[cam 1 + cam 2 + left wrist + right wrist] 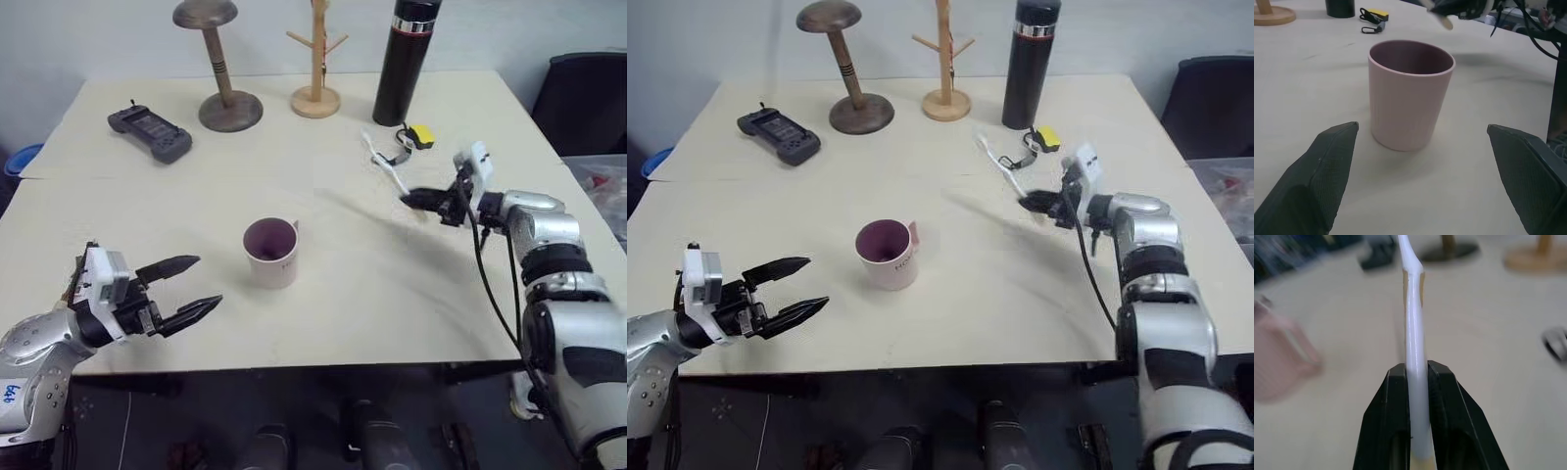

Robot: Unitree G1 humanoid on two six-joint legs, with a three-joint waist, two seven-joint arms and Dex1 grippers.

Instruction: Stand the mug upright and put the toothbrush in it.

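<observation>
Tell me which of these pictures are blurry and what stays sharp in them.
Right wrist view: the toothbrush and the right tool clamped on it are sharp, while the mug and table smear behind. Left wrist view: the mug is crisp, the toothbrush tip at the far edge blurs. Head views: mostly sharp, with the toothbrush slightly streaked.

Upright pink mug [1410, 93] on the table [1312, 88], beyond the tips of the left gripper's spread fingers [1317, 181].

One mug [271, 252], one toothbrush [384, 164], two wooden stands [219, 64]
</observation>
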